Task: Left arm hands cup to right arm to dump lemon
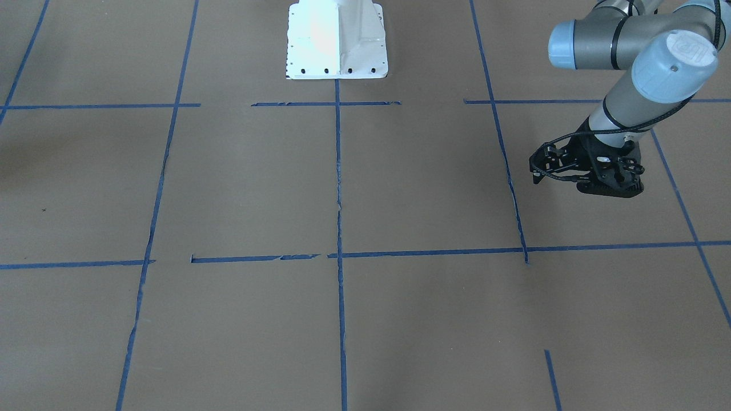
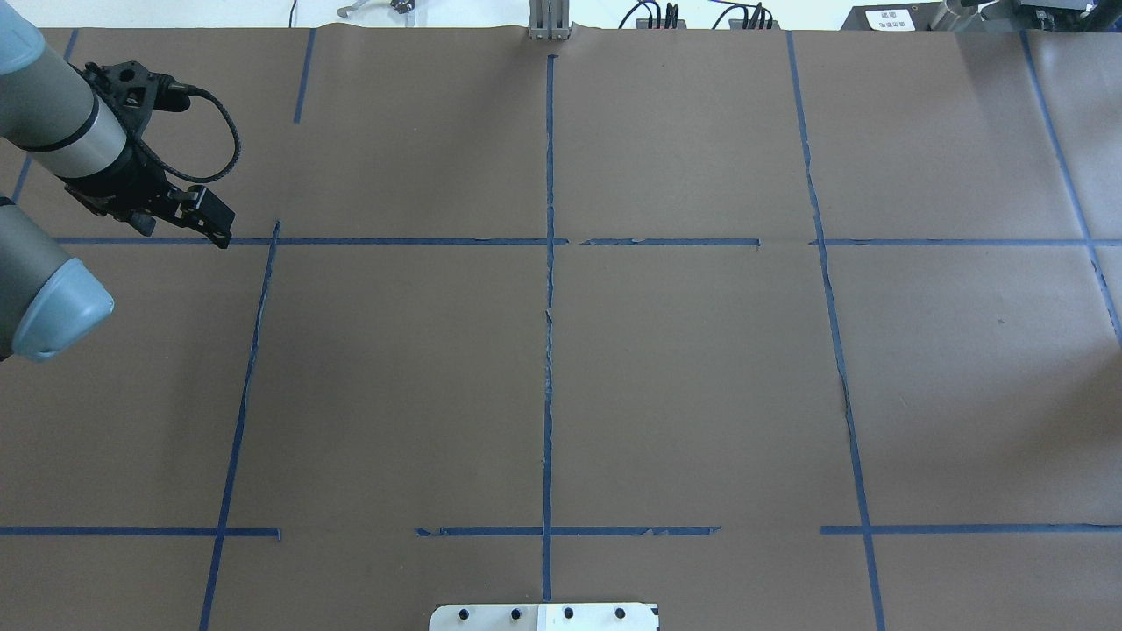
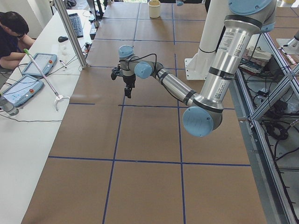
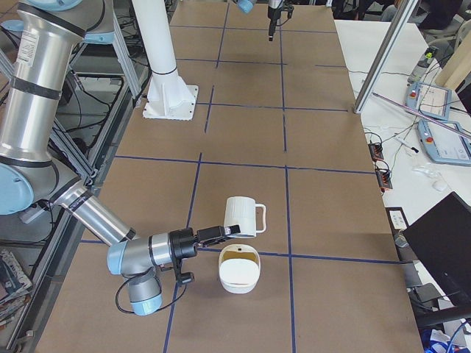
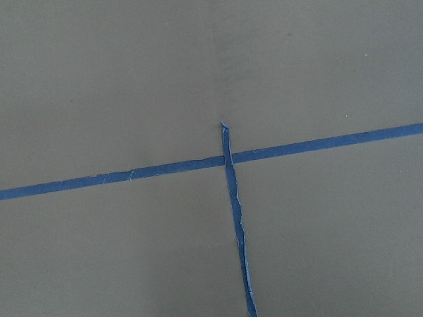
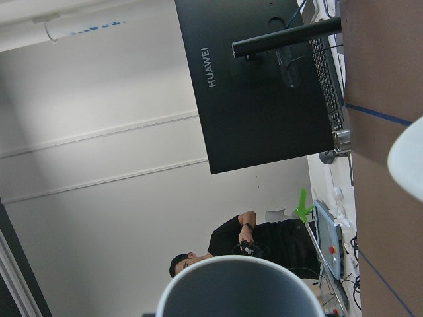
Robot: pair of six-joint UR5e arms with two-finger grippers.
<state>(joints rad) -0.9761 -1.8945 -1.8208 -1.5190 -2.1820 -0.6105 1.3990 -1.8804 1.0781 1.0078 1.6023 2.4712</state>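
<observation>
Cup (image 4: pixel 241 215) — one, at the tip of the right pincer (image 4: pixel 224 232), just beside one white bowl (image 4: pixel 237 282) near the right end of the table (image 4: pixel 331 191). That pincer is clamped on it. Lemon (image 4: pixel 239 255) — probably the yellowish patch inside the bowl, slices too small to count. Left pincer (image 2: pixel 213 224): one, seemingly open and empty, well apart. Pouring advice: keep the cup's mouth over the bowl and roll the wrist slowly.
</observation>
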